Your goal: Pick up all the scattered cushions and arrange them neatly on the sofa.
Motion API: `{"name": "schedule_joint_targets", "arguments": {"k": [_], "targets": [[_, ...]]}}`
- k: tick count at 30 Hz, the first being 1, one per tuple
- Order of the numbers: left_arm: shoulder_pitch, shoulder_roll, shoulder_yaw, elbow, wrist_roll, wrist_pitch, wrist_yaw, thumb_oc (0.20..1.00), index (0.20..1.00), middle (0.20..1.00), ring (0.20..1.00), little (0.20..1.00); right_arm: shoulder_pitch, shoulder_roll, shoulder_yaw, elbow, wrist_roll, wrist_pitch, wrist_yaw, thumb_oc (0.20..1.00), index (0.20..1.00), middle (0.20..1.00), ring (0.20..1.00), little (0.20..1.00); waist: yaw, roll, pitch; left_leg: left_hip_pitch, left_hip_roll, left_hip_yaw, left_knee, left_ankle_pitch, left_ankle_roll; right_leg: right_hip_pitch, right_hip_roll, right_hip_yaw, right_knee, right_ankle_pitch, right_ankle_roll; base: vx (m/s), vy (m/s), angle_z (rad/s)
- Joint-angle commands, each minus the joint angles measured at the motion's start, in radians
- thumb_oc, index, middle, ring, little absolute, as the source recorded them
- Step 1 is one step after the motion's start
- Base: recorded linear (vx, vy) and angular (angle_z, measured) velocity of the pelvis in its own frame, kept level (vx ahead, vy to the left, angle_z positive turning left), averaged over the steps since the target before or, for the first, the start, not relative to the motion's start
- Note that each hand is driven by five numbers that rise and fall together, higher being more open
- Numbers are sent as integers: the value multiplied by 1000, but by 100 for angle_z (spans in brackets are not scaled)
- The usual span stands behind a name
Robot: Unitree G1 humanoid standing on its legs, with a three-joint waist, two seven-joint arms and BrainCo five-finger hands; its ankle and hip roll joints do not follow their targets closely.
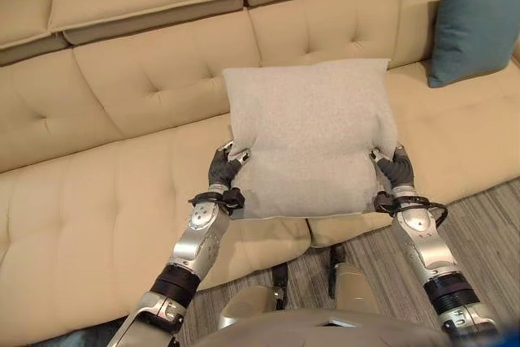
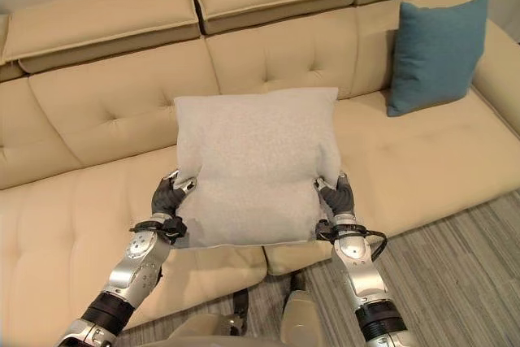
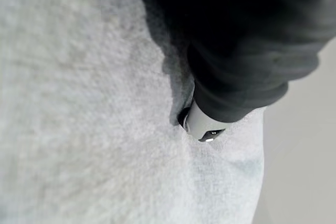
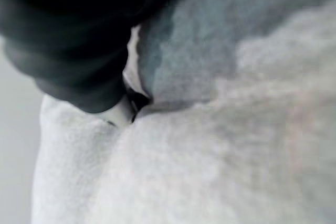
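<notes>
both hands, left hand (image 1: pixel 224 166) and right hand (image 1: pixel 396 167), clamp the grey cushion (image 1: pixel 313 136) at mid-frame. behind it lies the beige sofa (image 1: pixel 122 87). a blue cushion (image 1: pixel 474 26) leans upper right.

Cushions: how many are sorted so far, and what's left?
Done: a blue cushion stands against the sofa back. In hand: a grey cushion, gripped by the left hand and right hand above the seat. Left: setting it down.

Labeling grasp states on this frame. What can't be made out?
- Left hand fingers: pressed into or behind the grey cushion; the left wrist view's dark cover blocks the rest.
- Right hand fingers: likewise hidden.
- Teal cushion: cut by the eye views' edge.
- Sofa seat under the grey cushion: covered.
</notes>
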Motion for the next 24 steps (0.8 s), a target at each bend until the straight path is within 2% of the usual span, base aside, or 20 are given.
{"name": "schedule_joint_targets", "arguments": {"k": [1,3,8,10,12,15,18,24], "targets": [[-56,-43,-39,-115,54,-83,-66,200,200,200,200,200,-98,31,8,-91,-45,-91,38,200,200,200,200,200,-4,-43,-64,-22,60,33,109,-117,-66,118,35,-31,-48,82,29,144,-178,38],[-46,-48,-31,-112,53,-83,-60,200,200,200,200,200,-84,28,4,-88,-48,-90,36,200,200,200,200,200,-8,-49,-85,-9,76,22,86,-106,-87,158,47,-49,-97,84,22,114,-162,28],[-76,-50,-28,-88,88,-83,-28,200,200,200,200,200,-77,-3,-18,-81,-85,-83,6,200,200,200,200,200,-16,-41,-108,18,114,4,17,-76,-116,209,70,-110,-150,65,3,100,-151,29],[-156,-38,-35,-56,160,-93,37,200,200,200,200,200,-136,-22,-19,-52,-139,-83,-72,200,200,200,200,200,-24,-32,-94,1,137,5,-20,-45,-141,198,79,-145,-173,64,-3,13,-134,48],[-172,-36,-35,-49,178,-94,48,200,200,200,200,200,-152,-27,-17,-44,-150,-82,-87,200,200,200,200,200,-26,-30,-90,-10,140,2,-24,-40,-144,190,80,-149,-176,66,-4,-59,-59,36],[-325,-34,-71,2,251,-124,130,200,200,200,200,200,-310,-53,26,18,-243,-88,-208,200,200,200,200,200,-31,-25,-41,-130,154,-4,-31,-2,-165,79,85,-162,-187,90,-3,-162,-47,13],[-453,-8,-90,57,307,-146,199,200,200,200,200,200,-467,-62,76,104,-264,-82,-266,200,200,200,200,200,-29,-25,-45,-255,151,-12,-31,30,-179,-37,88,-156,-192,125,4,-129,-18,16],[-763,71,-129,243,326,-177,280,200,200,200,200,200,-828,-154,144,283,-273,-70,-355,200,200,200,200,200,-19,-10,-60,-428,136,-23,-31,77,-208,-197,77,-161,-192,159,21,-19,21,3]]}}
